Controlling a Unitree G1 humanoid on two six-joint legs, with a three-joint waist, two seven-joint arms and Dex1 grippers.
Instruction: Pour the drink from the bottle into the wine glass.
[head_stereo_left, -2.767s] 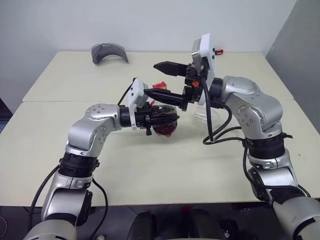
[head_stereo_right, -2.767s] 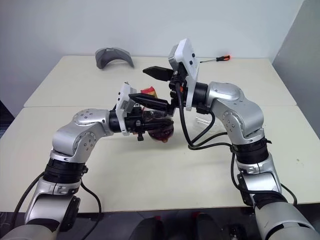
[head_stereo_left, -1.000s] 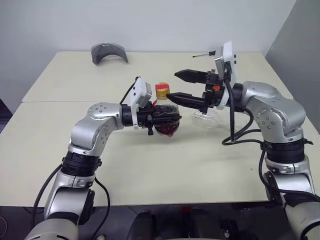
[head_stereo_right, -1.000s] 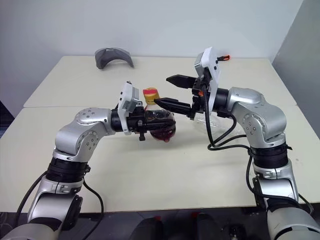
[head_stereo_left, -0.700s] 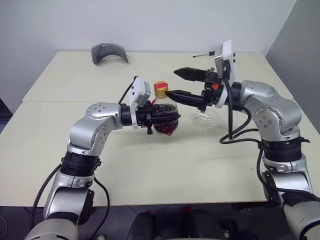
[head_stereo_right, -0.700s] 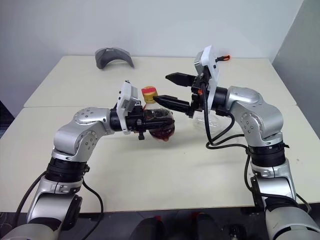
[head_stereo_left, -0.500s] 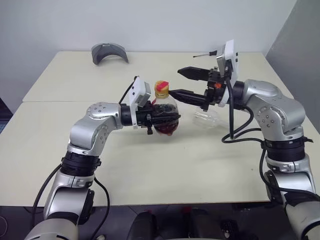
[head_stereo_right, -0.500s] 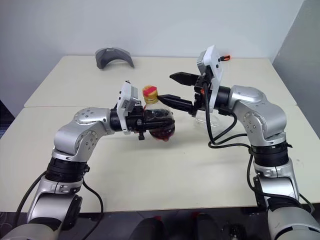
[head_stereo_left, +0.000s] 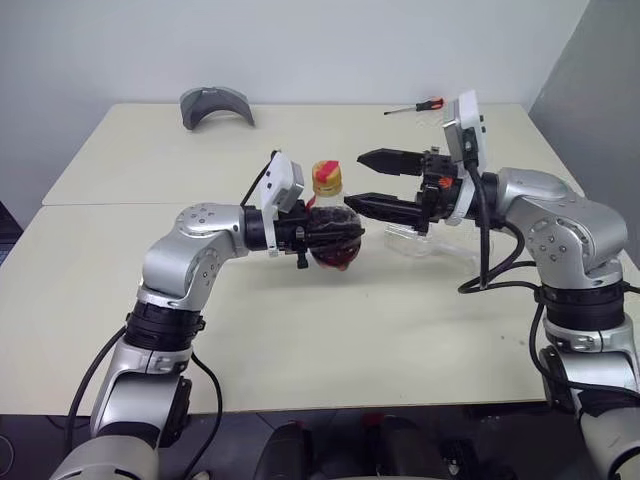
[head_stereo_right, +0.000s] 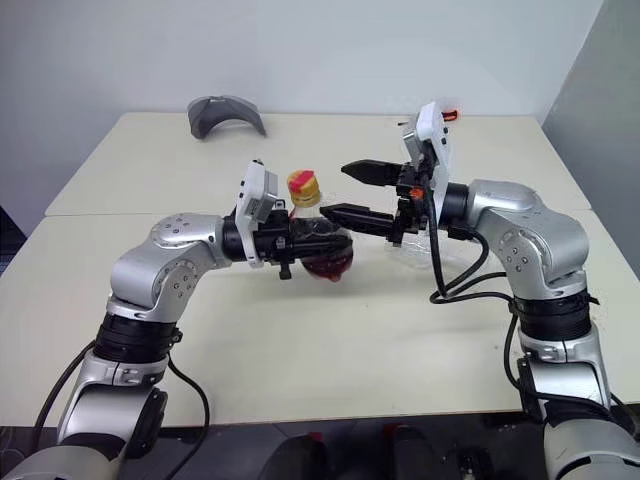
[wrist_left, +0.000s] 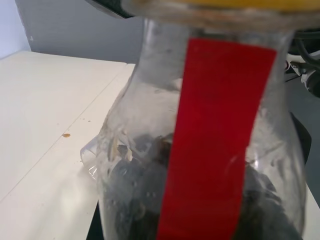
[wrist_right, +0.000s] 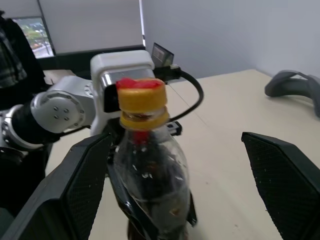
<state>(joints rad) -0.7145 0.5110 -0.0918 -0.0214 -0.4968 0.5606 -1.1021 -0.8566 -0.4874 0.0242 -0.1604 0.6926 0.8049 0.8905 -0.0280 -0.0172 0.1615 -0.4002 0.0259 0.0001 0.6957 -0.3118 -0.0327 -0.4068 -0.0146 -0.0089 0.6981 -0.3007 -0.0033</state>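
Upright bottle (wrist_right: 150, 175) with yellow-red cap (wrist_right: 142, 99), dark drink (wrist_right: 155, 212) inside, gripped around its body by left gripper (wrist_right: 145, 210). Two black fingers (wrist_right: 75, 190) of right gripper (wrist_right: 180, 185) spread wide either side. Grey curved object (wrist_right: 295, 87) on the table (wrist_right: 225, 110).

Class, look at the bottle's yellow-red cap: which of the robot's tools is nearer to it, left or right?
Right. The left tool is shut on the bottle well below the cap. The right tool stands open beside the cap, not touching it.
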